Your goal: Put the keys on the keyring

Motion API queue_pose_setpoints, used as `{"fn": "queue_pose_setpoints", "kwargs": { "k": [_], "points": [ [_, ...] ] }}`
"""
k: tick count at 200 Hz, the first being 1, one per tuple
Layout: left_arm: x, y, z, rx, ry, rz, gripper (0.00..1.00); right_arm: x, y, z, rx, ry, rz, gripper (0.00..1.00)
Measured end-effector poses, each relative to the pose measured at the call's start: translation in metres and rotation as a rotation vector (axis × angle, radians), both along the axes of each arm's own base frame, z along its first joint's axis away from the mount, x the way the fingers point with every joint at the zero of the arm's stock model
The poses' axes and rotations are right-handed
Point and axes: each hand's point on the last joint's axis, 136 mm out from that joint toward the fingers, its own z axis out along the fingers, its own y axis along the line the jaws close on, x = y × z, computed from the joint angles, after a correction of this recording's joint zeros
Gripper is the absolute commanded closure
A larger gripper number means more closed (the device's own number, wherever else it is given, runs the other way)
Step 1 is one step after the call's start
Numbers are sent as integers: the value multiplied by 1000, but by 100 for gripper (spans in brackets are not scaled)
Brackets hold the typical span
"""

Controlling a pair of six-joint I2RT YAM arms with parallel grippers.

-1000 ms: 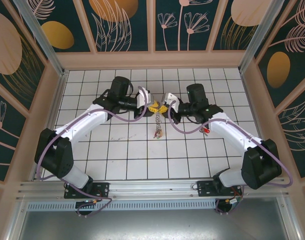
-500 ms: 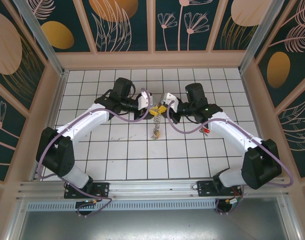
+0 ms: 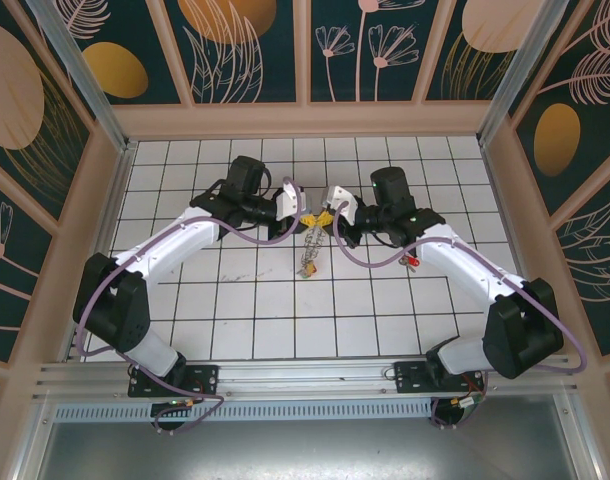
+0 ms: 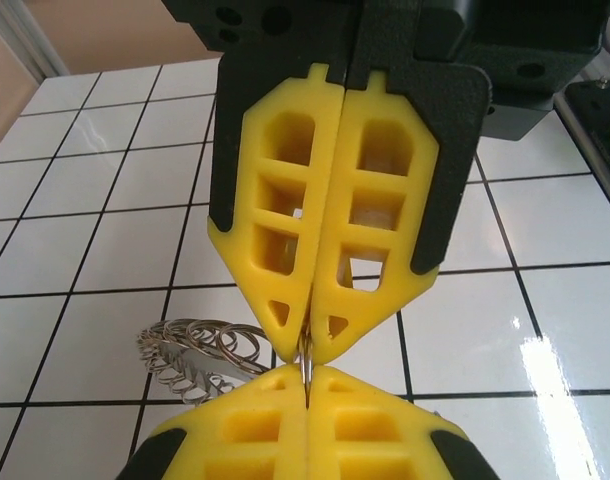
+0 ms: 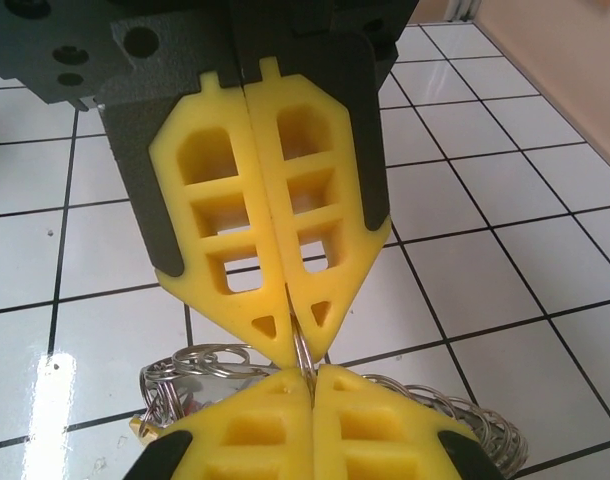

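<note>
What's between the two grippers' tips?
A thin metal strand of the keyring, clamped by the left gripper and right gripper, nearly tip to tip; seen in the left wrist view.

Lab robot cell: alu-frame enclosure [image 3: 78,75] w/ tiled floor [image 3: 255,300], printed wall panels [image 3: 245,50].

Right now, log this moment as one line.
left gripper: shut on keyring | right gripper: shut on keyring | grippers: tip to tip | keyring: trails toward arm bases
</note>
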Motion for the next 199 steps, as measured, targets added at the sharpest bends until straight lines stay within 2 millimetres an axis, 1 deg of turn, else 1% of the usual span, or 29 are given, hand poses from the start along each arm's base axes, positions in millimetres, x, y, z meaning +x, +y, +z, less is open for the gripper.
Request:
{"fn": "queue_pose_setpoints", "kwargs": {
  "k": [27,47,100,119,133,148,158,170,180,199],
  "points": [
    [-4,0,-6,-69,66,7,100,-1,0,-8,34,0,7,87],
    [-6,-1,-8,-117,112,8,100,-3,-1,-10,77,6,9,87],
    [-6,-6,8,-216,128,-2,100,0,-6,5,182,-20,8,85],
    [-5,-6,11,-239,128,-2,100,-1,-8,6,199,-13,13,85],
    [-5,-7,16,-261,119,-7,100,-3,-8,5,205,0,18,89],
    [-6,-8,19,-281,113,-12,100,-4,-9,7,216,2,24,86],
    [-7,-8,21,-295,116,-16,100,-5,-9,9,226,3,28,91],
    [-7,-8,23,-307,113,-17,100,-5,-9,11,234,2,29,92],
    [-7,-8,24,-310,111,-18,100,-5,-10,11,242,5,28,97],
    [-7,-8,24,-312,109,-22,100,-7,-10,13,251,10,25,100]
  ]
}}
